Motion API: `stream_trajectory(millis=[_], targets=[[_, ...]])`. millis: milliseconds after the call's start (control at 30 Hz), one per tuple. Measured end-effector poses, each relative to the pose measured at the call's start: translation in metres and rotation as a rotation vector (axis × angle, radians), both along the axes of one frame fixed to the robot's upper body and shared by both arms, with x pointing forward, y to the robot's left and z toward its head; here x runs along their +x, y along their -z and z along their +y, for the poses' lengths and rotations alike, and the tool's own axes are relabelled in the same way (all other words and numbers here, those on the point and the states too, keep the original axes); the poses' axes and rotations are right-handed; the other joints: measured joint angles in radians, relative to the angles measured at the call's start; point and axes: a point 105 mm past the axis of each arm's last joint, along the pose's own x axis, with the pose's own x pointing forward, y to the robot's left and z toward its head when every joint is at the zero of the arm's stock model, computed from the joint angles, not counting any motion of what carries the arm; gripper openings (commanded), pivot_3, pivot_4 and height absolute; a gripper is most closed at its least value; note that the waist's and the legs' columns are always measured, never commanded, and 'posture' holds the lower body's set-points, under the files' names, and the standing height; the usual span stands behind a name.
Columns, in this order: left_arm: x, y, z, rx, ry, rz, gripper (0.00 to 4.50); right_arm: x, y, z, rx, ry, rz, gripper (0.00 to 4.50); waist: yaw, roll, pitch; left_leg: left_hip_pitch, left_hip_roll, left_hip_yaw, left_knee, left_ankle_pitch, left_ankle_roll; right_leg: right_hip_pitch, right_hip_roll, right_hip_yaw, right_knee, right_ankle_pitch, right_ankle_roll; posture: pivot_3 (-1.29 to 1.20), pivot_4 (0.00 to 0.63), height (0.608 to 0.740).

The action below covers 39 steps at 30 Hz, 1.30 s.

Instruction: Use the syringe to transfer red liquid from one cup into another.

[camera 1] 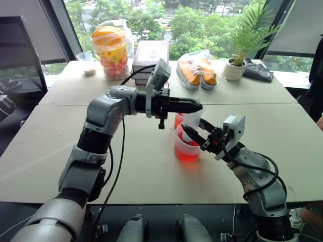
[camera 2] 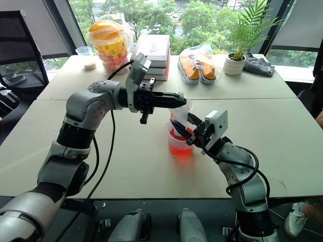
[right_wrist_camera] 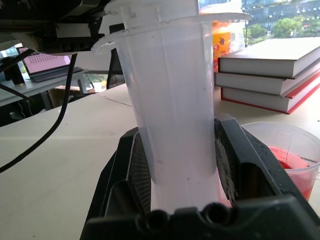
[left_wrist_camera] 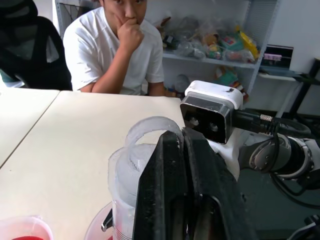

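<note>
Far edge of counter point(camera 1: 60, 151): snack jar point(camera 1: 110, 50), stacked books point(camera 1: 150, 59), bagged orange shoes point(camera 1: 198, 70), potted palm point(camera 1: 236, 63), dark cloth point(camera 1: 258, 70). Small cup point(camera 1: 84, 56) at left corner. Person in white shirt point(left_wrist_camera: 114, 47) seated behind.

Beige tabletop point(camera 1: 60, 151) carries beaker point(camera 1: 187, 149) with red liquid point(camera 1: 187, 154) mid-table; far edge: snack jar point(camera 1: 110, 50), book stack point(camera 1: 150, 59), bagged items point(camera 1: 198, 69), potted plant point(camera 1: 235, 64), small cup point(camera 1: 85, 57)
</note>
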Motion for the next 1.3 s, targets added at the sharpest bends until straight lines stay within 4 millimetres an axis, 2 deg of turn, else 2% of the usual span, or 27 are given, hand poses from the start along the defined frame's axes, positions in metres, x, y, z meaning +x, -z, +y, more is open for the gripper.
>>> stream_trajectory(millis=[567, 1300], targets=[[0.015, -0.005, -0.004, 0.019, -0.011, 0.002, 0.04, 0.002, 0.004, -0.005, -0.038, -0.027, 0.099, 1.42, 0.001, 0.0, 0.0, -0.001, 0.0, 0.0, -0.001, 0.0, 0.001, 0.0, 0.0, 0.0, -0.002, 0.0, 0.0, 0.0, 0.15, 0.74], [0.017, -0.012, -0.005, 0.007, -0.009, -0.037, 0.04, 0.002, 0.005, -0.006, -0.037, -0.03, 0.131, 1.42, 0.001, 0.0, 0.001, -0.001, 0.0, 0.0, -0.001, 0.0, 0.001, 0.0, 0.0, 0.0, -0.003, 0.0, 0.0, 0.0, 0.15, 0.74]])
